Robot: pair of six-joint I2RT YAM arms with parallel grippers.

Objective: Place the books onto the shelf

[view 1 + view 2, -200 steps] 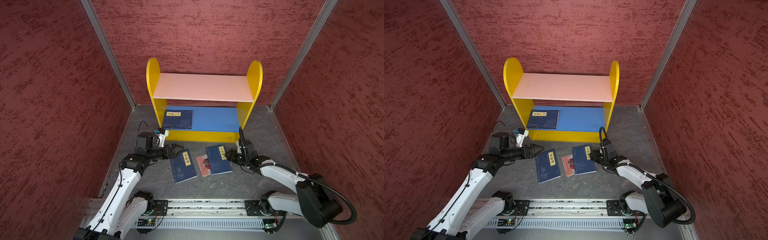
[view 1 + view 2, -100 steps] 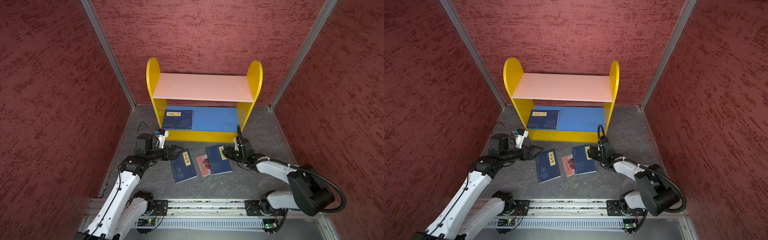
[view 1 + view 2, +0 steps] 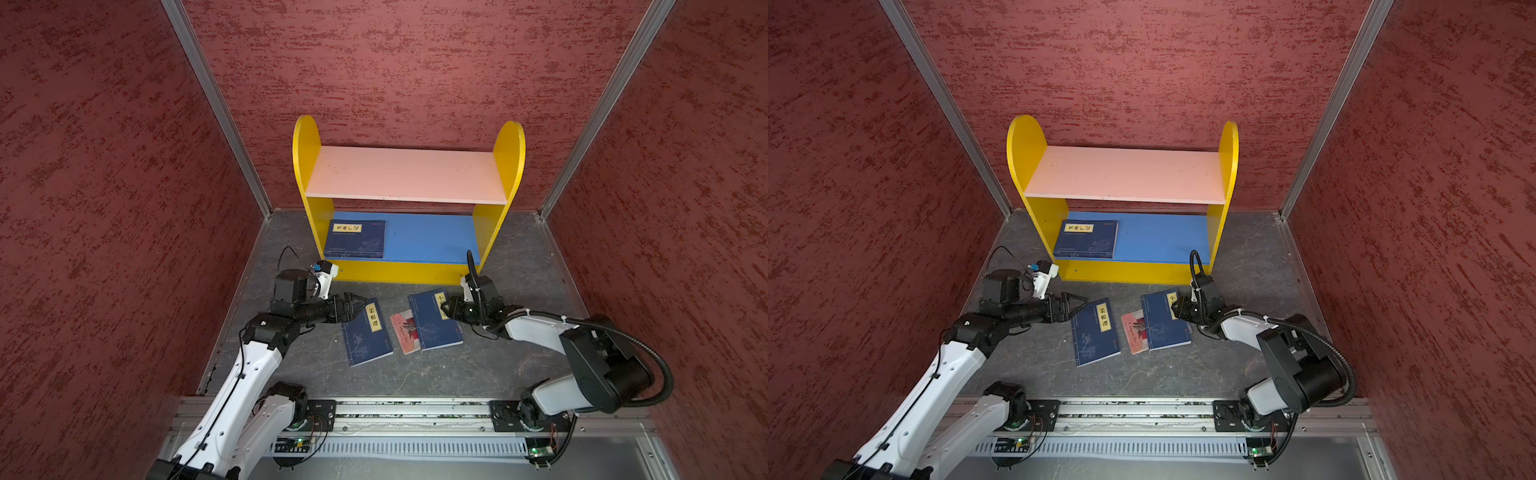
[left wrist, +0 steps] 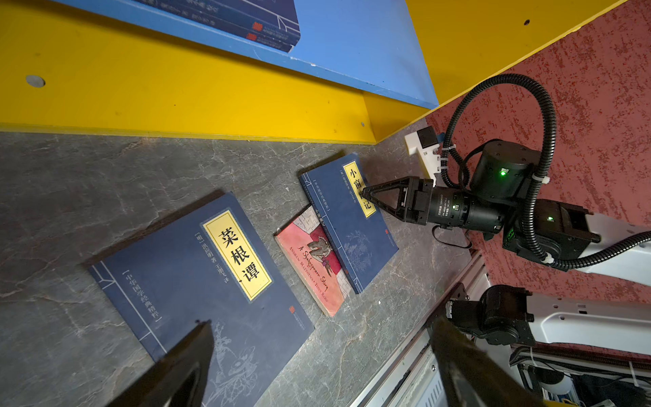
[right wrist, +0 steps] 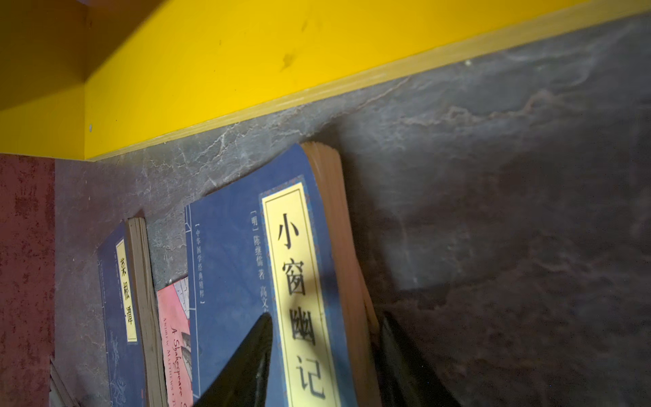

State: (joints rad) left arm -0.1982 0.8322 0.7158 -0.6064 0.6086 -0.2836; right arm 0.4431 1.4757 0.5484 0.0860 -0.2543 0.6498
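The shelf (image 3: pixel 407 174) stands at the back, with navy books (image 3: pixel 355 239) lying flat on the left of its blue lower board (image 3: pixel 432 239). Three books lie on the floor in front. These are a navy one (image 3: pixel 368 332) on the left, a pink one (image 3: pixel 405 330), and a navy one (image 3: pixel 432 324) overlapping the pink. My left gripper (image 3: pixel 361 305) hovers open at the left navy book's (image 4: pixel 211 282) top corner. My right gripper (image 5: pixel 327 314) stands open astride the right navy book's (image 5: pixel 229 264) page edge, one finger over the yellow label.
Red textured walls (image 3: pixel 124 208) close in on three sides. The shelf's yellow base (image 4: pixel 176 91) rises just behind the floor books. A metal rail (image 3: pixel 415 409) with both arm mounts runs along the front edge. Grey marbled floor (image 3: pixel 415 374) shows between rail and books.
My right gripper slid left over the right navy book's edge and its jaws narrowed a little. My left gripper crept slightly toward the left navy book.
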